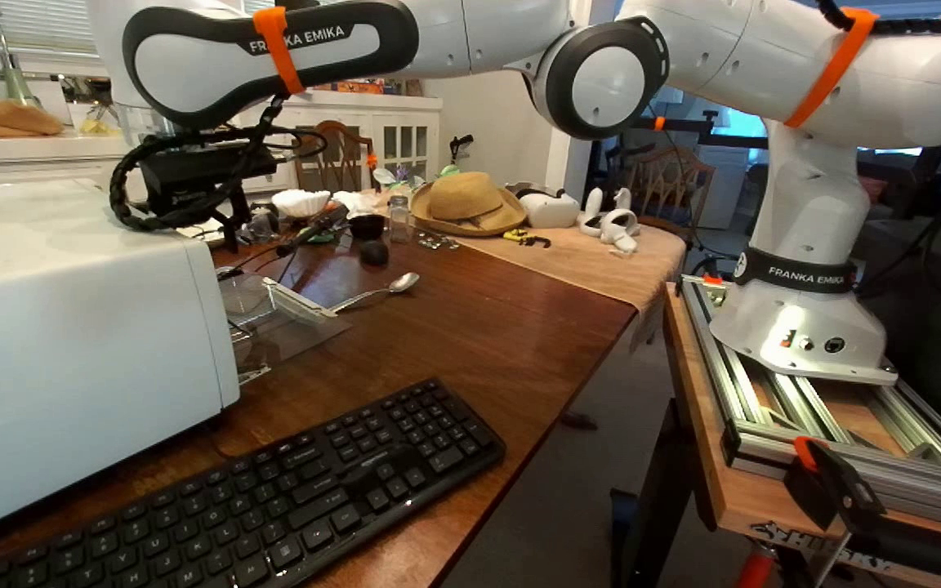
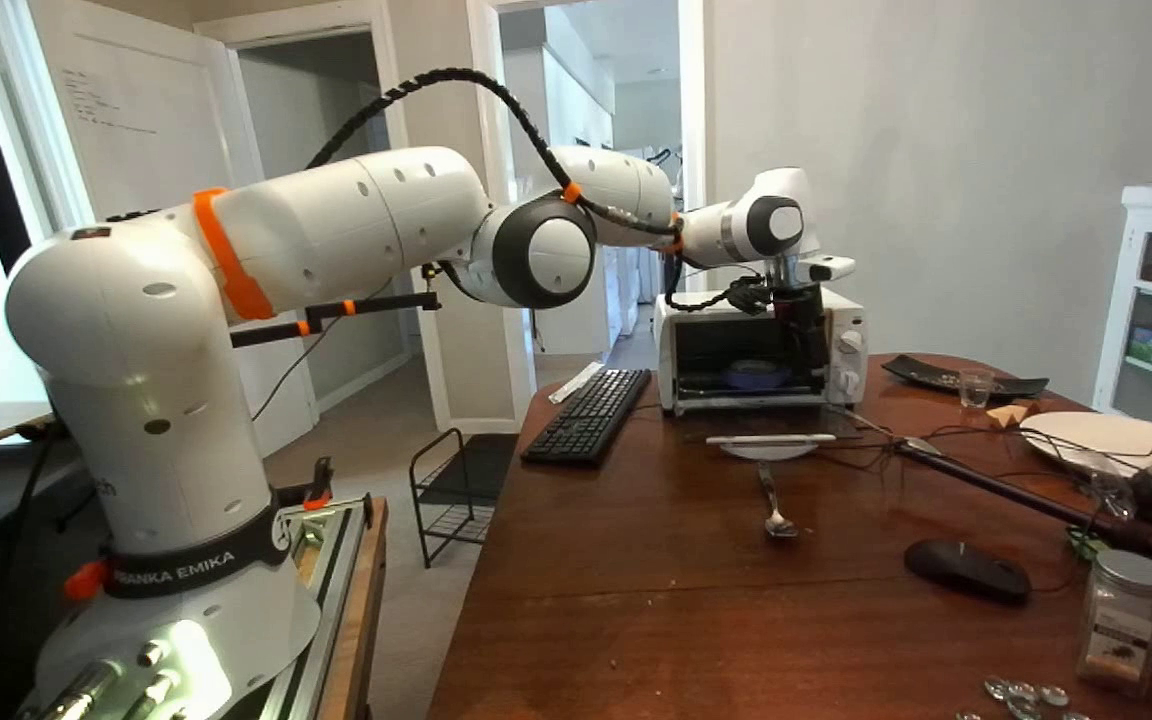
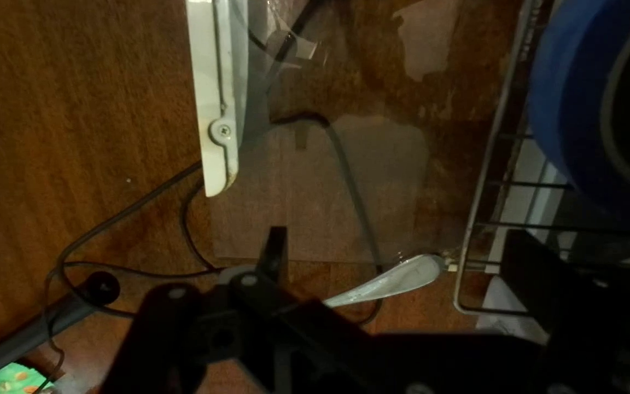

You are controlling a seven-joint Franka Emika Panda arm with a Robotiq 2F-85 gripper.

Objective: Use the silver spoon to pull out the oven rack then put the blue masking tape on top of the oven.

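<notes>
The white oven (image 1: 70,327) (image 2: 736,403) stands with its glass door down; the door's white edge shows in the wrist view (image 3: 205,98). The wire oven rack (image 3: 489,156) carries the blue masking tape (image 3: 564,104), which also shows inside the oven in an exterior view (image 2: 756,374). One silver spoon (image 2: 774,505) (image 1: 403,282) lies before the door. Another spoon-like utensil (image 3: 397,279) lies by the door's side, also in an exterior view (image 2: 866,423). My gripper (image 3: 397,232) is open above its handle, one finger over the rack corner. At the oven (image 2: 804,360) its fingertips are hard to make out.
A black keyboard (image 1: 315,490) (image 2: 591,415) lies beside the oven. A black pole (image 2: 1006,487) and loose cables (image 3: 129,213) lie near the door. A mouse (image 2: 966,572), a jar (image 2: 1124,620), a white plate (image 2: 1086,430) and a straw hat (image 1: 466,200) are farther off.
</notes>
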